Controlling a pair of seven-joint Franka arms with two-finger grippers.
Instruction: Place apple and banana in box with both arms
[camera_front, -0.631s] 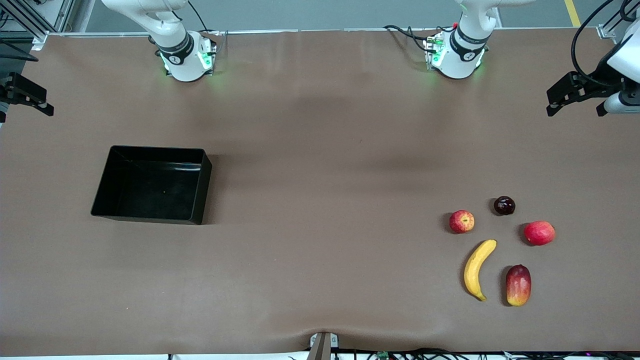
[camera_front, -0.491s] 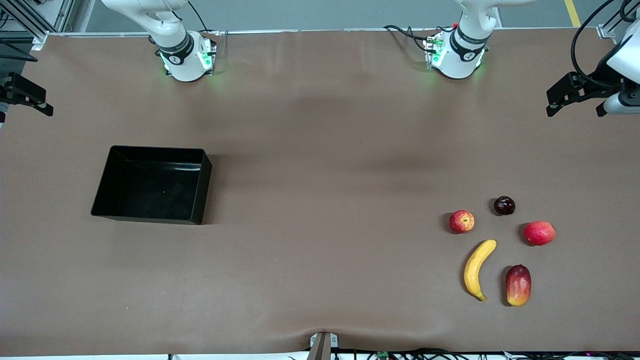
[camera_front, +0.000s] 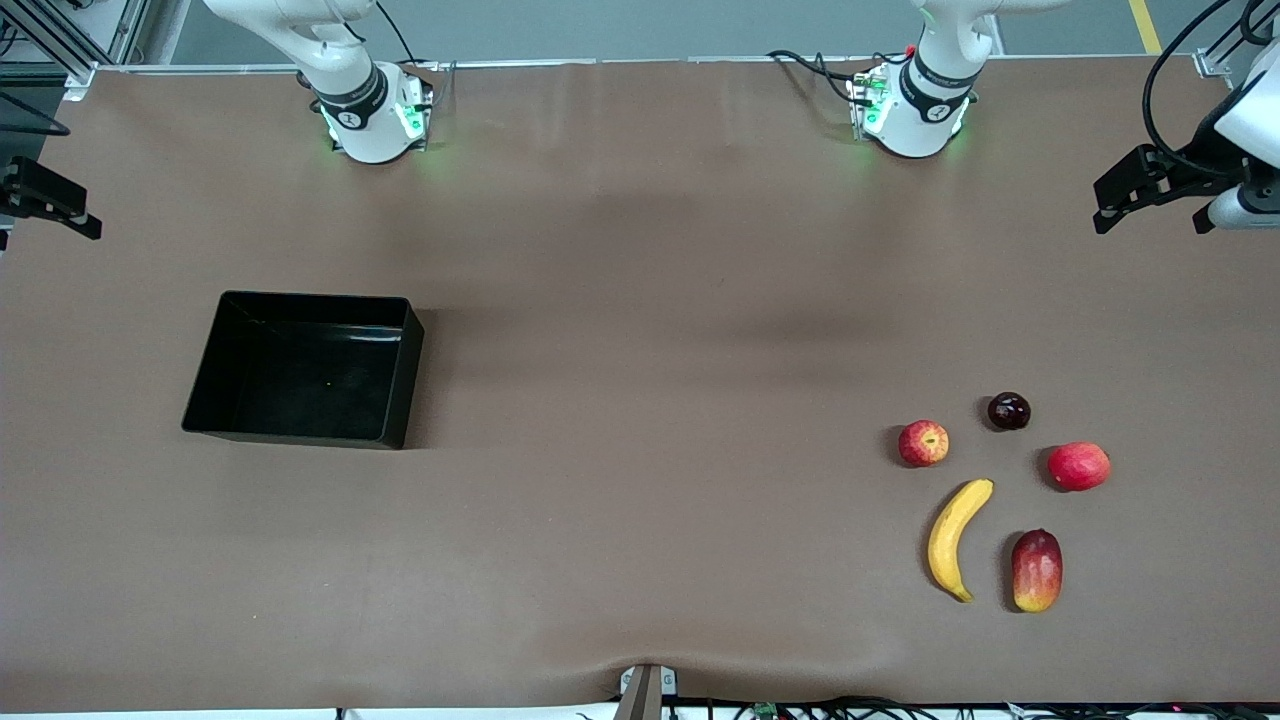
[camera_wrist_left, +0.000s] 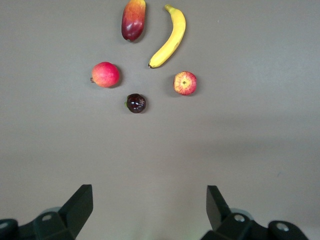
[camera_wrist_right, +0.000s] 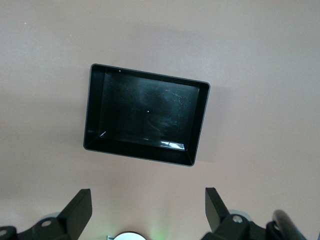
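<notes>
The apple lies toward the left arm's end of the table. The yellow banana lies just nearer to the front camera than it. The black box stands with nothing in it toward the right arm's end. My left gripper hangs open high over the bare table between its base and the fruits. My right gripper hangs open high over the table between its base and the box. Neither holds anything. In the front view dark parts of the hands show at the two side edges, the left hand's with white parts of its arm.
A dark plum, a smooth pinkish-red fruit and a red-yellow mango lie around the apple and banana. The arm bases stand at the table's edge farthest from the front camera.
The dark part of the right hand at the front view's edge has drifted slightly. No fruit has moved, and neither has the box.
</notes>
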